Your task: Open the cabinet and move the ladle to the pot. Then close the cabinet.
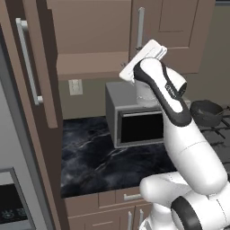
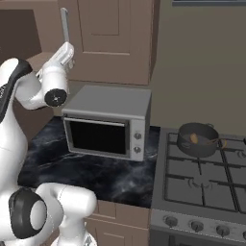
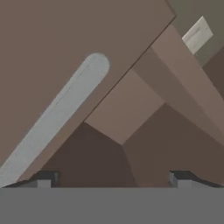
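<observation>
Brown ladle [image 2: 194, 138] inside dark pot [image 2: 197, 140], cabinet [image 1: 94, 36] left door open, jaws wide, empty.

Cabinet [image 1: 175, 27] doors look like matt brown wood with brushed silver metal handles [image 3: 57, 118]. Table [image 1: 94, 152] is glossy black marble; microwave [image 2: 108, 122] smooth grey metal; pot [image 2: 197, 139] dull dark metal.

In the left base view there is 1 microwave [image 1: 134, 117] in the middle, 1 pot [image 1: 206, 112] at the right edge, 1 wall outlet [image 1: 75, 86] at the left of centre, and 2 long silver handles [image 1: 28, 60] on the cabinet doors [image 1: 173, 31] across the top. In the right base view, 1 ladle [image 2: 202, 139] lies in the pot, and 4 stove knobs [image 2: 194, 226] sit at the lower right.
</observation>
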Robot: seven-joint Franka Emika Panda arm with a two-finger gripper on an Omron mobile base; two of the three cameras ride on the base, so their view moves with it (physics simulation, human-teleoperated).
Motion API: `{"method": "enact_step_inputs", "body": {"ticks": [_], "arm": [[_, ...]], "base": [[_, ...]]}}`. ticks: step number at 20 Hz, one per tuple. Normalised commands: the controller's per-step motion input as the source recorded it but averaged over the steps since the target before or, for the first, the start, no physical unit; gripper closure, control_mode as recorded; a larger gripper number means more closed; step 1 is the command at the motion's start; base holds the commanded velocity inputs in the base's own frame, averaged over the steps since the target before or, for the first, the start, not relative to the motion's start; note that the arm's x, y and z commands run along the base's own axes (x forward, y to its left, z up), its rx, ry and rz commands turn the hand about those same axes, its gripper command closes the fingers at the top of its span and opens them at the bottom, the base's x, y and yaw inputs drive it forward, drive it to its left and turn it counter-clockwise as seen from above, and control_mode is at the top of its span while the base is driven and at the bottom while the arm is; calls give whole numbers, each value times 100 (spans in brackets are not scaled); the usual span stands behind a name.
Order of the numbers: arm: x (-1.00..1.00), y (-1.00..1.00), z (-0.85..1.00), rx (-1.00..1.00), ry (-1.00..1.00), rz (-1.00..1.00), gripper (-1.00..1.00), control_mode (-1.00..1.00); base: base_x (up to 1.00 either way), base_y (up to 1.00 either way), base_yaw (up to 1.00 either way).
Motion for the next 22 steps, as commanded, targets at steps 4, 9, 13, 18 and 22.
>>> {"method": "enact_step_inputs", "body": {"ticks": [4,9,13,18,22], "arm": [[-63,-36,31,9,-1,0,-100,-100],[-55,-32,30,11,1,0,-100,-100],[-51,-30,51,7,15,-1,-100,-100],[-34,-39,19,0,41,-10,-100,-100],[-7,-38,0,-5,55,-7,-100,-100]], "base": [[0,0,0],[0,0,0],[0,0,0],[0,0,0],[0,0,0]]}}
